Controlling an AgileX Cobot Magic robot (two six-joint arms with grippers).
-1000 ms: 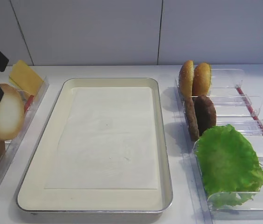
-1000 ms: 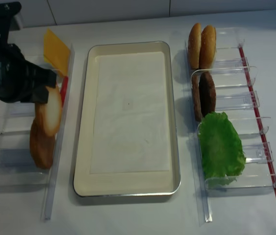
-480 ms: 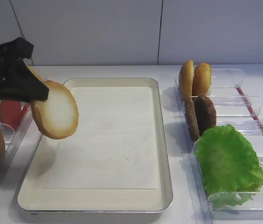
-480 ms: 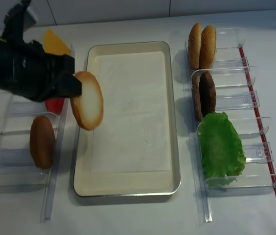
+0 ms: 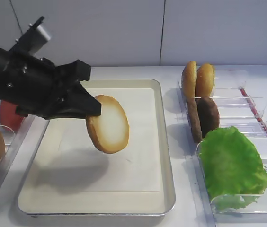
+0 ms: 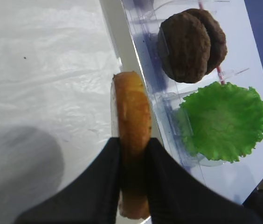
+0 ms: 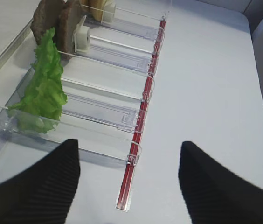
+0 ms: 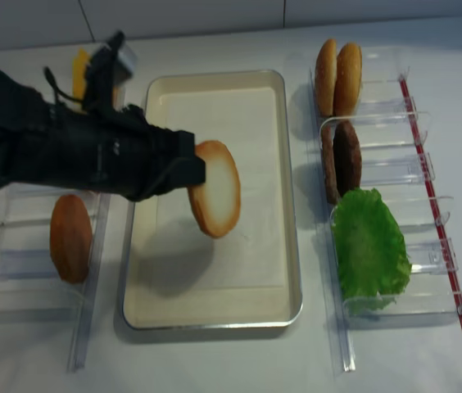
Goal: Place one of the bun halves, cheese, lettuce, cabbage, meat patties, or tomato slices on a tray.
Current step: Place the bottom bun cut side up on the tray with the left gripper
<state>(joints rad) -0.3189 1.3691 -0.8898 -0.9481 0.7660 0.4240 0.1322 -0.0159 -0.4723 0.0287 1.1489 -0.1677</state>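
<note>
Overhead, left claw (image 5: 92, 109) pinched shut on bun half (image 5: 108, 124), held on edge above tray (image 5: 167, 156), liner directly below; right claw (image 7: 127, 177) gaped empty, farther off.

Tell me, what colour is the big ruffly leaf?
Bright green lettuce, clearest in the exterior high view.

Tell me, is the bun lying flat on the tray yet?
No. The bun half hangs on edge above the tray, pinched in the left pincer, with its shadow on the liner below.
</note>
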